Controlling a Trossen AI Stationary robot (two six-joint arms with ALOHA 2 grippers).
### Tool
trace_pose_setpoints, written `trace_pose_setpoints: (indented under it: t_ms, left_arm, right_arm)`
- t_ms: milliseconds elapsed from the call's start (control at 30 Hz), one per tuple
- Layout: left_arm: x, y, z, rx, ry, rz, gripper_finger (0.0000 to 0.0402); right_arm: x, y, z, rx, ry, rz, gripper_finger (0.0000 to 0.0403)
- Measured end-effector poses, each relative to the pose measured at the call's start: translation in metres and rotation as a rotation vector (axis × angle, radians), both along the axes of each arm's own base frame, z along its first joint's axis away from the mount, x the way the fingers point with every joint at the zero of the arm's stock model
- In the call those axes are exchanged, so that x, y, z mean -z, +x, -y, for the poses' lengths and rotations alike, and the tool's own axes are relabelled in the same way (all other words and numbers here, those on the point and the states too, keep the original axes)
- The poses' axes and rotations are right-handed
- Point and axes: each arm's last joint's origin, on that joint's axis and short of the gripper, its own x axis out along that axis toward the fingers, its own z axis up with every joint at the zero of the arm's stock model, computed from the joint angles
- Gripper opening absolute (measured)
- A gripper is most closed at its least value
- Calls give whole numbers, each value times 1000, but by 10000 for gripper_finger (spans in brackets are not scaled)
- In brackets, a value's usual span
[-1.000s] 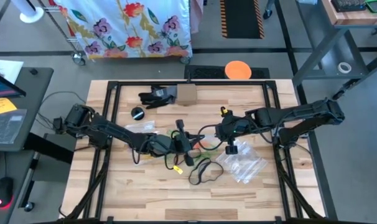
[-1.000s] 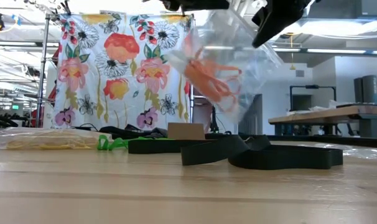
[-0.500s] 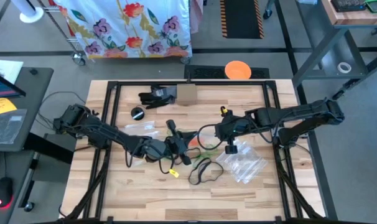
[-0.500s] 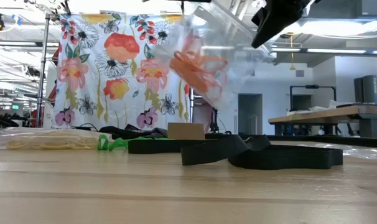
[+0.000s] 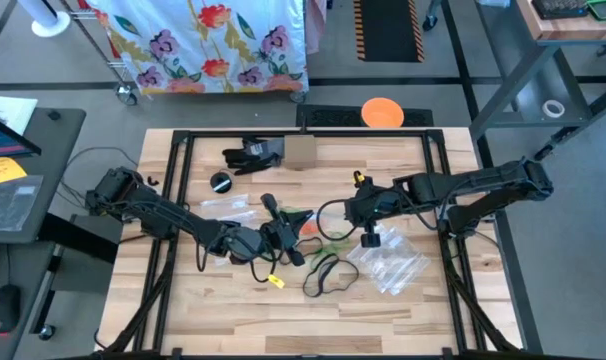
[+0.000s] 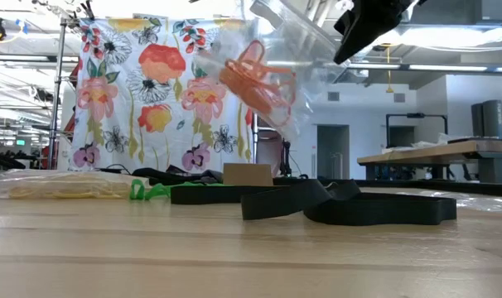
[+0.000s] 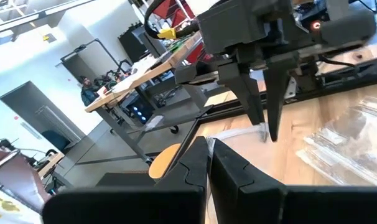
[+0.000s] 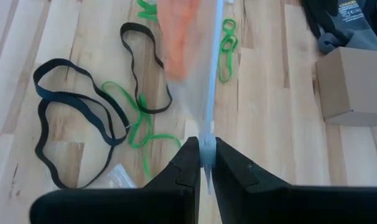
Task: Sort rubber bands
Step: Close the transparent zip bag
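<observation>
Fingers of both arms meet above mid-table, right gripper [image 8: 206, 163] and left gripper [image 7: 209, 163] each clamped on the clear bag [image 6: 272, 62] of orange bands.

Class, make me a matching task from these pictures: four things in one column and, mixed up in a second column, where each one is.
Things:
1. orange bands
2. black bands
3. yellow bands
4. cardboard box

Places:
A. loose on the table
B. in a bag lying on the table
C. in the bag held in the air
D. beside the dark glove

Pairs: 1-C, 2-A, 3-B, 4-D
</observation>
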Motion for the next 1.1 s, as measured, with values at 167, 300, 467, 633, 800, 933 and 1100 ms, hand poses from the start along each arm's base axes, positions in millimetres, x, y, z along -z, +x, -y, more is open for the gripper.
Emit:
trace_pose_setpoints:
  t_ms: [167, 300, 467, 633, 800, 933, 1100]
  left_arm:
    - [-1, 0, 0, -6, -9, 8, 0]
    - [0, 0, 0, -6, -11, 3, 0]
    - [2, 0, -1, -23, -9, -13, 0]
    - [3, 0, -2, -30, -8, -15, 0]
    - [3, 0, -2, -30, -7, -15, 0]
    - [3, 0, -2, -29, -8, -14, 0]
    - [3, 0, -2, -29, -8, -13, 0]
  right_arm:
    - [-5, 6, -1, -3, 6, 77, 42]
    - [-9, 7, -1, -44, -26, 91, 49]
    - [-29, 9, -1, -117, -97, 127, 49]
    - [-41, 8, 1, -138, -207, 130, 50]
    - [-40, 7, 1, -95, -170, 131, 51]
    - [-38, 6, 4, -63, -150, 105, 67]
    - [-38, 6, 8, -43, -146, 102, 122]
